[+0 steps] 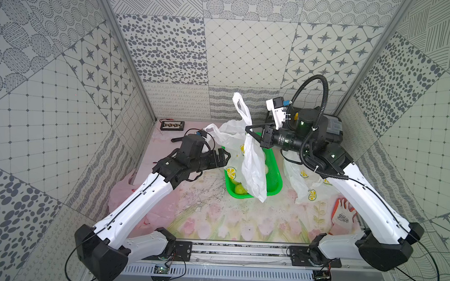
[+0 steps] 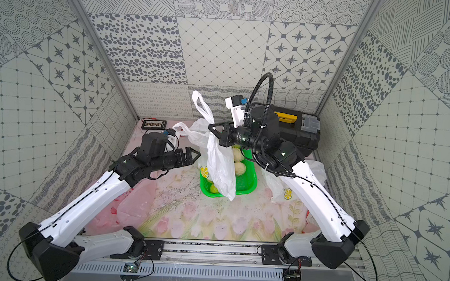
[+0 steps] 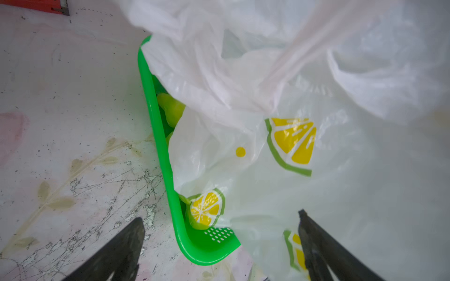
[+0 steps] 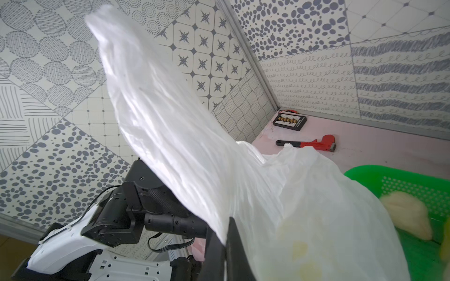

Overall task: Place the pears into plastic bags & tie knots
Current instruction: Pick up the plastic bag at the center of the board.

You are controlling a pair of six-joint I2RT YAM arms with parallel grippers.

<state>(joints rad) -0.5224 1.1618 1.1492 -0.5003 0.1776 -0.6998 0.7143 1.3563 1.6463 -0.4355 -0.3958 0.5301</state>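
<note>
My right gripper (image 1: pixel 249 130) (image 4: pixel 222 231) is shut on the upper part of a white lemon-print plastic bag (image 1: pixel 254 168) (image 2: pixel 220 167). The bag hangs over a green mesh basket (image 1: pixel 274 179) (image 3: pixel 158 136), one handle sticking up. Cream pears (image 2: pixel 239 168) (image 4: pixel 406 214) and a yellow-green pear (image 1: pixel 240 190) (image 3: pixel 170 109) lie in the basket, partly covered by the bag. Faint yellowish shapes show through the bag in the right wrist view. My left gripper (image 1: pixel 227 157) (image 3: pixel 220 217) is open at the basket's left corner, empty, one finger against the bag.
A second lemon-print bag (image 1: pixel 303 183) lies under my right arm. A pink bag (image 2: pixel 135 207) lies under my left arm. A black toolbox (image 2: pixel 302 129) stands at the back right. A red wrench (image 4: pixel 316 143), a black case (image 1: pixel 172 125) and a glove (image 1: pixel 343 216) lie around.
</note>
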